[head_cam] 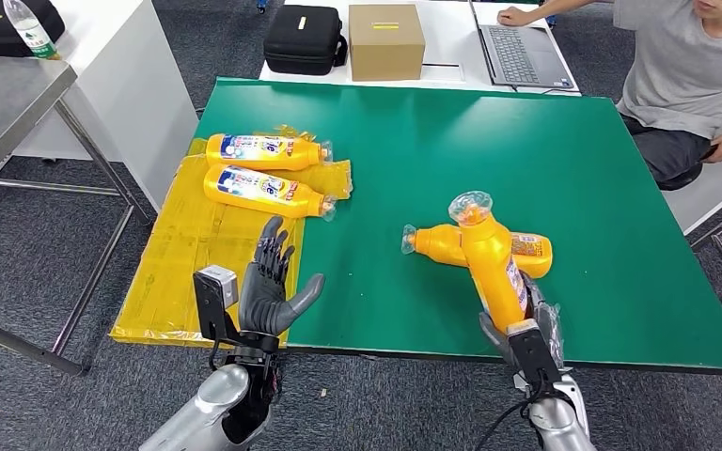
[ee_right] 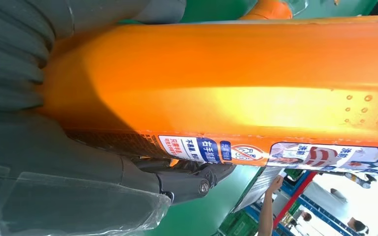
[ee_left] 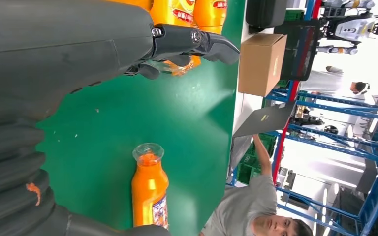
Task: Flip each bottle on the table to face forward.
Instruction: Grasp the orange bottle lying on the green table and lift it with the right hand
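Note:
My right hand (head_cam: 526,319) grips an orange bottle (head_cam: 491,263) by its base and holds it tilted up above the green table (head_cam: 489,141); in the right wrist view its body (ee_right: 226,83) is wrapped by my fingers (ee_right: 187,179). A second orange bottle (head_cam: 451,246) lies flat behind it, cap to the left, also seen in the left wrist view (ee_left: 150,189). Two more bottles (head_cam: 263,150) (head_cam: 263,191) lie label-up on yellow sheeting at the left. My left hand (head_cam: 268,282) is raised at the table's front edge, fingers spread, holding nothing.
A person in a grey shirt (head_cam: 686,66) sits at the far right by a laptop (head_cam: 517,47). A cardboard box (head_cam: 385,39) and a black case (head_cam: 306,39) stand on the white table behind. A metal table (head_cam: 9,103) is at the left.

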Robot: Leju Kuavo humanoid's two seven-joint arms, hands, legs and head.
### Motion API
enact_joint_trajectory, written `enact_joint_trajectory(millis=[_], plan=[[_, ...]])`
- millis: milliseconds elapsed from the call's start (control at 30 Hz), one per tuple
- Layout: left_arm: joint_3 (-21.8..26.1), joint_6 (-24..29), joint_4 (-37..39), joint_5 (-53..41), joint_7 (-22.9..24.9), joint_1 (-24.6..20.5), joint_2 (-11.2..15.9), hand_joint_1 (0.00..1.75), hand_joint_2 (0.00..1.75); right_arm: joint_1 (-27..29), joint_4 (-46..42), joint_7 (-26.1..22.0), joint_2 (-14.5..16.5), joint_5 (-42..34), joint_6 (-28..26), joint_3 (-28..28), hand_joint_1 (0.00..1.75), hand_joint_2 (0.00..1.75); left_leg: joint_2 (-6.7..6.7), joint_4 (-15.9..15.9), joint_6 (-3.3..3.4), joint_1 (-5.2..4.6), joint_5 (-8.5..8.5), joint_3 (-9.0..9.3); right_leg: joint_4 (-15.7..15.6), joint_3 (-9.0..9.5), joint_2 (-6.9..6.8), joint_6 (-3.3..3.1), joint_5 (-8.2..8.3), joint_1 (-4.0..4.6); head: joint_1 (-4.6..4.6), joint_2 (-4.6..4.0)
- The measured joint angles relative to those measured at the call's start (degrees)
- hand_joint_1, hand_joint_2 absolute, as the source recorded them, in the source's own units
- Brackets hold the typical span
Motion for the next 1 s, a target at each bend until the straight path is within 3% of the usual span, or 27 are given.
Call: enact_joint_trajectory(millis=[167,500,800,1000], plan=[[-0.49,-0.31,0.69,-0.03,0.14,-0.17,-0.04,0.00,1.75,0.23,-0.49,-1.63,0.09,-0.67,-3.10,1.32,1.75,1.75,0.00,0.00,0.00,0.00,0.00,0.00,0.00,-0.01,0.00,0.00,0.00,0.00,0.01,0.00],[-4.36,-2.21,3.44,0.47,2.54,-3.03,-1.04,0.00,1.75,0.74,-4.52,-4.95,-0.08,4.67,-19.20,7.22,1.75,1.75,0.00,0.00,0.00,0.00,0.00,-0.02,0.00,-0.03,0.01,0.00,0.00,0.00,0.01,0.00],[-5.27,-2.63,4.51,1.15,3.19,-3.50,-1.27,0.00,1.75,0.77,-5.43,-5.17,-0.32,5.94,-19.69,9.13,1.75,1.75,0.00,0.00,0.00,0.00,0.00,-0.03,0.00,-0.03,0.00,0.00,0.00,0.00,0.01,0.00],[-6.37,-3.62,5.48,2.64,5.08,-4.24,-1.58,0.00,1.75,0.78,-6.90,-6.03,1.34,18.04,-19.73,7.44,1.75,1.75,0.00,0.00,0.00,0.00,0.00,-0.03,0.00,-0.03,0.00,0.00,0.00,0.00,0.00,0.00]])
